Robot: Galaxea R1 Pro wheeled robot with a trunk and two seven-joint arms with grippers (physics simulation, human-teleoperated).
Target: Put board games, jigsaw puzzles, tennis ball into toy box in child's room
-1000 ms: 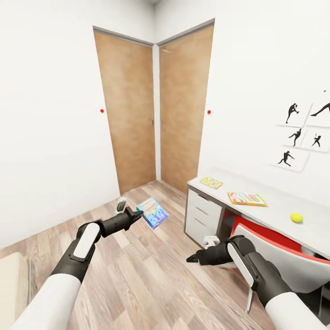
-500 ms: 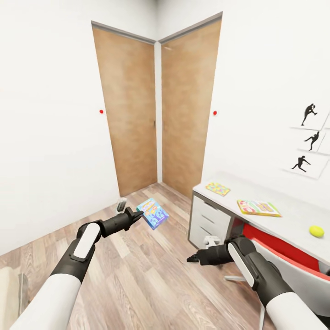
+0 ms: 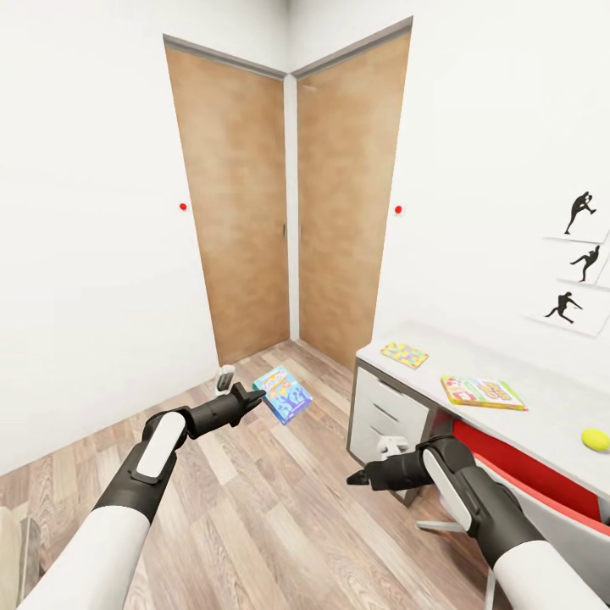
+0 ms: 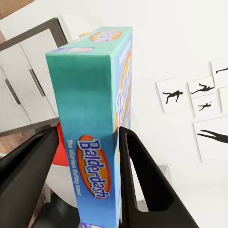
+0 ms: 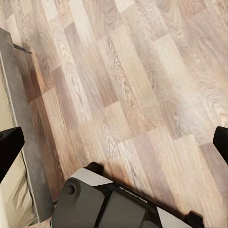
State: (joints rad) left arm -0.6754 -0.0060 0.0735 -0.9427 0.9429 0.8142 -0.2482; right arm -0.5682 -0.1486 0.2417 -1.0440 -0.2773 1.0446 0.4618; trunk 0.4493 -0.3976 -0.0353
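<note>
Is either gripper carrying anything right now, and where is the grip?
The left gripper pinches the blue board game across its thin edge, near one end. The right gripper holds nothing.

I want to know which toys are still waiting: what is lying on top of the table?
On the table lie one jigsaw puzzle, a green-edged board game and the tennis ball. The frame edge cuts off the rest of the tabletop, so anything further along is unseen.

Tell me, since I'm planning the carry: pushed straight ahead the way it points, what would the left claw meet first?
Likely the white desk: past the blue board game gripped in the left claw, its drawers show ahead, though depth is unclear.
</note>
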